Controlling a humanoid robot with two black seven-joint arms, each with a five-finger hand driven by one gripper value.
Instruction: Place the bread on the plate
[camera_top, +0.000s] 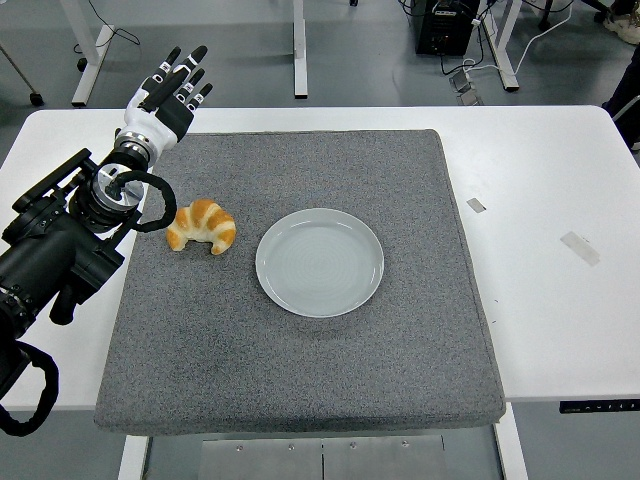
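At the far-left corner of the grey felt mat (300, 370), the black-tipped fingers (185, 72) of the left hand (168, 92) are stretched out straight and slightly fanned, holding nothing, pointing away over the white table (540, 180). Black left arm (60, 250) comes in from the left edge. Golden-brown croissant-shaped bread (202, 226) lies on the mat, nearer than the hand, just left of the round pale grey plate (319, 262), not touching it.
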